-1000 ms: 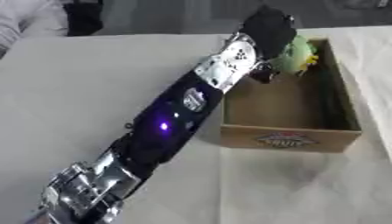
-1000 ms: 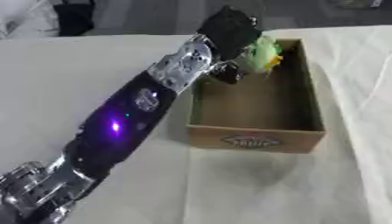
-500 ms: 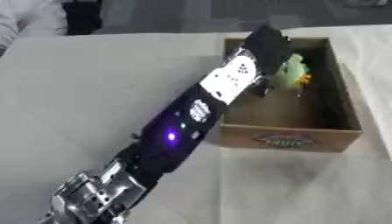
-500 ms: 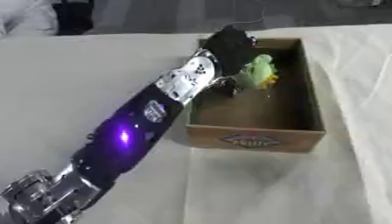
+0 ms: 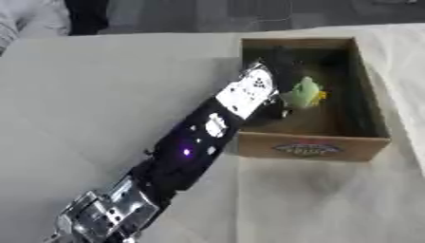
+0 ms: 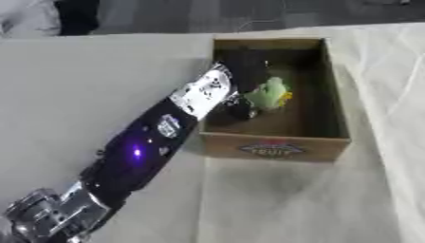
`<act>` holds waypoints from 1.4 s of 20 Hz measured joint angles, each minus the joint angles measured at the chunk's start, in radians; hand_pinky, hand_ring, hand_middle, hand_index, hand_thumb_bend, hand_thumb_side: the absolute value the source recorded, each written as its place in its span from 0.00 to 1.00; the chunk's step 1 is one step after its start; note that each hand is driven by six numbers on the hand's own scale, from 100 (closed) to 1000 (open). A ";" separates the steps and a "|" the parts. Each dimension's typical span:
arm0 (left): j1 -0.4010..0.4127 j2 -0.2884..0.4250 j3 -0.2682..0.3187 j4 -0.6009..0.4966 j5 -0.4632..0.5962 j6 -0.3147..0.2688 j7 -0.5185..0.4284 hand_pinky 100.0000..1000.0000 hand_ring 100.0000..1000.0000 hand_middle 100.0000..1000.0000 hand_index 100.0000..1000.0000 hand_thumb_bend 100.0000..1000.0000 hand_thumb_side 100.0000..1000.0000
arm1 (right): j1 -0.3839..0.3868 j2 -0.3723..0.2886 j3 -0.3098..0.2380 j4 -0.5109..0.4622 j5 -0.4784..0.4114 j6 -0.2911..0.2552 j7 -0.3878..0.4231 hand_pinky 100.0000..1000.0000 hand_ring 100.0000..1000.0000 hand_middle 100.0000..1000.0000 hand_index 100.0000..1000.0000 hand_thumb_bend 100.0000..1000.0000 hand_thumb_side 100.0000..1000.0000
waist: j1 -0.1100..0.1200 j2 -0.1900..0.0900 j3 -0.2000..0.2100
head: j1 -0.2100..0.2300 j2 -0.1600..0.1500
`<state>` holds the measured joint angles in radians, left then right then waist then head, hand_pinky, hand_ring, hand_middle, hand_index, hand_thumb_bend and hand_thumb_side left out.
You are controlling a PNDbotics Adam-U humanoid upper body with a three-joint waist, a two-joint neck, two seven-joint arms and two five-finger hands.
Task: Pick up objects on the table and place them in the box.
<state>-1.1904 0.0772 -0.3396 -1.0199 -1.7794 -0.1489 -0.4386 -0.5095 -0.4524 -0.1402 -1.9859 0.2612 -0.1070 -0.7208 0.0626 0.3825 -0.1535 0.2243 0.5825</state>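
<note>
Inside the box (image 5: 365, 90), near its left wall and about midway along its length, the left hand (image 6: 242, 78) reaches over the rim with its fingers open beside a green toy (image 5: 302, 93), which bears a small yellow patch on its right side. Whether the toy touches the box floor cannot be told. The left arm (image 5: 195, 144), black with silver plates and a purple light, runs from the box's left wall down to the lower left. The box is brown cardboard with a printed label on its near wall and stands on a pale cloth-covered table (image 5: 99, 95).
</note>
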 measured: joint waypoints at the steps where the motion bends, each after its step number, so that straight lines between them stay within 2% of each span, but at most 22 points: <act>1: 0.001 0.000 0.000 0.000 0.000 0.000 -0.001 0.54 0.80 0.74 0.89 0.00 0.82 | 0.000 0.000 0.000 0.000 0.000 0.000 0.000 0.75 0.79 0.63 0.67 0.00 1.00 | 0.000 0.000 0.000 | 0.000 0.001; 2: 0.001 0.000 0.000 -0.002 -0.003 0.000 -0.001 0.55 0.80 0.75 0.90 0.03 0.84 | 0.000 0.000 0.000 0.000 0.000 0.000 0.000 0.75 0.79 0.63 0.67 0.00 1.00 | 0.000 0.000 0.000 | 0.001 0.005; 3: 0.001 0.000 0.000 -0.008 -0.008 0.003 0.001 0.56 0.81 0.75 0.92 0.13 0.89 | 0.000 0.000 0.000 0.000 0.000 0.001 -0.001 0.75 0.79 0.63 0.67 0.00 1.00 | 0.001 0.000 0.000 | 0.002 0.007; 4: 0.001 0.000 0.000 -0.016 -0.016 0.009 0.005 0.57 0.81 0.76 0.93 0.15 0.90 | 0.000 0.000 0.000 0.000 0.000 0.001 -0.002 0.75 0.79 0.63 0.67 0.00 1.00 | 0.003 0.000 0.000 | 0.003 0.009; 10: 0.000 0.001 -0.006 -0.062 -0.069 0.047 0.037 0.63 0.85 0.80 0.99 0.43 0.93 | 0.000 0.002 0.000 0.000 0.000 0.000 -0.004 0.75 0.78 0.63 0.67 0.00 1.00 | 0.003 0.000 -0.001 | 0.006 0.014; 13: 0.000 0.001 -0.007 -0.073 -0.091 0.055 0.036 0.66 0.87 0.83 1.00 0.66 0.97 | 0.000 0.004 0.000 0.000 -0.002 0.000 -0.005 0.75 0.78 0.63 0.67 0.00 1.00 | 0.003 -0.001 -0.001 | 0.008 0.014; 14: 0.000 0.001 -0.007 -0.076 -0.096 0.058 0.033 0.67 0.88 0.83 1.00 0.77 0.97 | 0.000 0.006 0.000 0.000 -0.002 -0.001 -0.005 0.75 0.78 0.63 0.67 0.00 1.00 | 0.003 -0.001 -0.001 | 0.008 0.014; 16: 0.000 0.002 -0.007 -0.085 -0.100 0.064 0.024 0.69 0.89 0.84 1.00 0.89 0.98 | 0.000 0.008 0.000 0.000 -0.003 -0.001 -0.006 0.75 0.78 0.63 0.67 0.00 1.00 | 0.003 -0.001 -0.001 | 0.009 0.014; 17: 0.000 0.002 -0.007 -0.090 -0.103 0.066 0.018 0.70 0.90 0.85 1.00 1.00 0.99 | 0.000 0.008 0.000 0.000 -0.004 -0.001 -0.006 0.75 0.78 0.62 0.67 0.00 1.00 | 0.003 -0.002 -0.001 | 0.010 0.014; 25: 0.000 0.012 -0.006 -0.140 -0.095 0.068 -0.042 0.69 0.89 0.84 1.00 1.00 1.00 | 0.000 0.008 0.000 0.000 -0.008 0.002 -0.011 0.75 0.78 0.62 0.67 0.00 1.00 | 0.002 -0.007 0.001 | 0.010 0.014; 27: 0.000 0.019 -0.004 -0.167 -0.078 0.073 -0.043 0.67 0.87 0.82 1.00 0.90 1.00 | 0.001 0.008 0.000 0.000 -0.008 0.002 -0.012 0.75 0.78 0.62 0.67 0.00 1.00 | 0.001 -0.010 0.005 | 0.009 0.014; 28: 0.000 0.022 -0.001 -0.185 -0.067 0.079 -0.040 0.66 0.86 0.81 0.98 0.81 1.00 | 0.003 0.008 0.000 0.000 -0.008 0.003 -0.013 0.75 0.78 0.62 0.67 0.00 1.00 | 0.001 -0.013 0.008 | 0.007 0.014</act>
<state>-1.1900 0.0993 -0.3404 -1.2050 -1.8465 -0.0695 -0.4782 -0.5064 -0.4443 -0.1407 -1.9859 0.2535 -0.1040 -0.7334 0.0637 0.3700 -0.1455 0.2318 0.5965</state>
